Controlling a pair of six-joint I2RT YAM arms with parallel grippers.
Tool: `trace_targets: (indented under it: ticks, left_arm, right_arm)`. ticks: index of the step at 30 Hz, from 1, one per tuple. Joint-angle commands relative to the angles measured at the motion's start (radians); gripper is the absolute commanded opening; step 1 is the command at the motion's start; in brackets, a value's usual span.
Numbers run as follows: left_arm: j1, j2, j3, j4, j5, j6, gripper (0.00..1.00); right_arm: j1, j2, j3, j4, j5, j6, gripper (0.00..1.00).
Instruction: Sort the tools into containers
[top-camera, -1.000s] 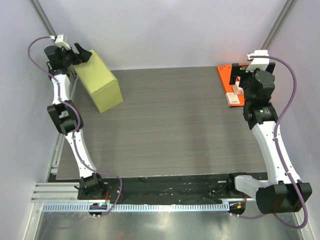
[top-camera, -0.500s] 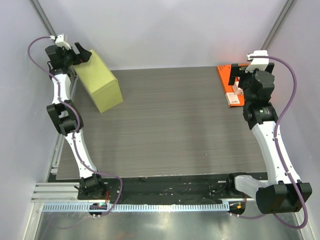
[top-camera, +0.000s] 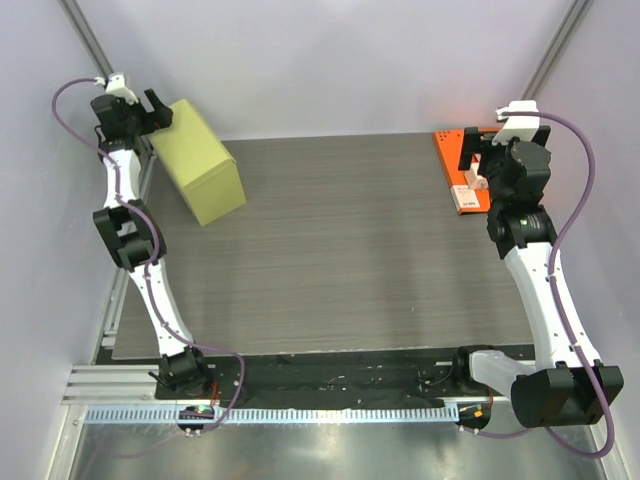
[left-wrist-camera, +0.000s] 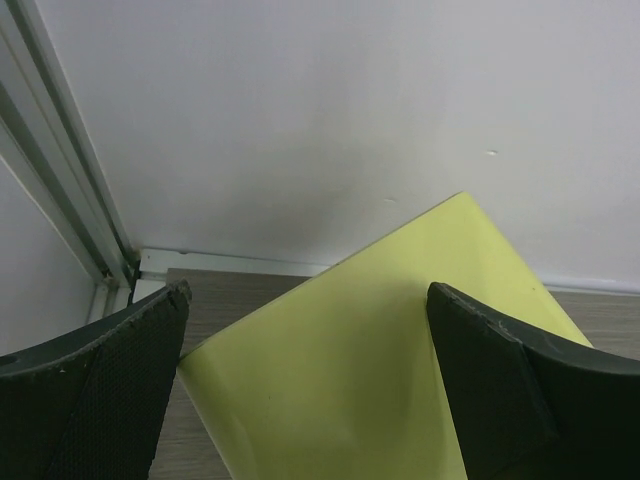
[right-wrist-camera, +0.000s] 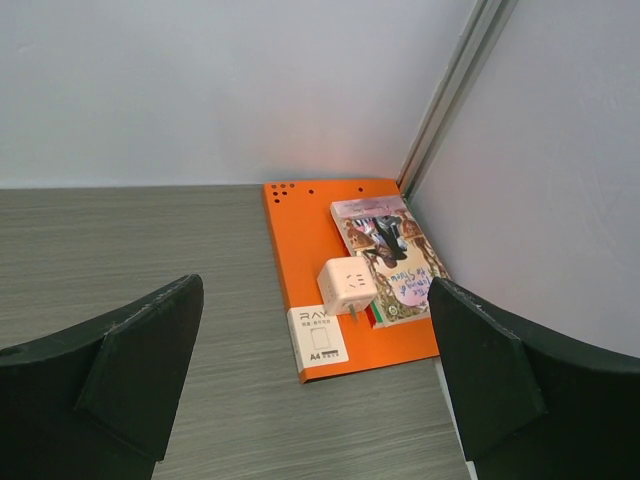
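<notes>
While the left tool (left-wrist-camera: 308, 300) hung in the upper left of the overhead view, its two dark fingers (left-wrist-camera: 110, 380) were spread wide with nothing gripped between them. Seen from its wrist, the sloping face of the yellow-green box (left-wrist-camera: 380, 340) filled the gap, though whether either finger touched the box could not be told. That box stood askew at the upper left corner of the grey bench (top-camera: 340, 240), close to the pale wall (left-wrist-camera: 330, 110). At the upper right of the overhead view the right tool (right-wrist-camera: 315, 283) was likewise splayed apart and empty, held above the bench. Past its fingers, an orange folder (right-wrist-camera: 300, 250) lay flat in the bench's upper right corner. A white plug cube (right-wrist-camera: 347, 285) sat near the folder's middle, a booklet (right-wrist-camera: 395, 255) lay along its right side just beside the cube, and a white label card (right-wrist-camera: 318, 338) sat at its lower edge.
</notes>
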Motion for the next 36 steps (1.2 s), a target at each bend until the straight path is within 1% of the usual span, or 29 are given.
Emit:
trace_targets:
  ticks: [1, 4, 7, 11, 13, 15, 20, 23, 26, 36]
  left_arm:
    - [-0.003, 0.027, 0.001, -0.052, 0.115, 0.037, 1.0]
    - [-0.001, 0.03, 0.005, -0.088, 0.164, 0.065, 1.0]
    - [-0.003, 0.014, -0.015, -0.122, 0.259, 0.097, 1.0]
    - [-0.003, -0.039, -0.125, -0.11, 0.416, 0.077, 1.0]
    - [-0.005, -0.062, -0.165, -0.107, 0.457, 0.065, 1.0]
    - [-0.009, -0.101, -0.235, -0.107, 0.506, 0.063, 1.0]
    - [-0.017, -0.205, -0.43, -0.105, 0.559, 0.121, 1.0]
    - [-0.021, -0.256, -0.502, -0.105, 0.602, 0.151, 1.0]
    - [-0.029, -0.292, -0.55, -0.105, 0.645, 0.157, 1.0]
    - [-0.028, -0.375, -0.674, -0.11, 0.66, 0.186, 1.0]
  right_arm:
    - [-0.004, -0.01, 0.044, 0.03, -0.006, 0.015, 1.0]
    - [-0.006, -0.013, 0.042, 0.03, -0.005, 0.017, 1.0]
    - [-0.004, -0.016, 0.044, 0.03, -0.002, 0.018, 1.0]
    - [-0.006, -0.012, 0.045, 0.03, -0.003, 0.023, 1.0]
    - [-0.004, -0.013, 0.045, 0.031, -0.006, 0.026, 1.0]
    - [-0.004, -0.015, 0.044, 0.03, -0.009, 0.026, 1.0]
    - [-0.004, -0.029, 0.042, 0.03, -0.016, 0.026, 1.0]
    - [-0.004, -0.033, 0.04, 0.033, -0.019, 0.029, 1.0]
    - [-0.004, -0.041, 0.04, 0.031, -0.022, 0.032, 1.0]
    - [-0.004, -0.052, 0.044, 0.031, -0.025, 0.037, 1.0]
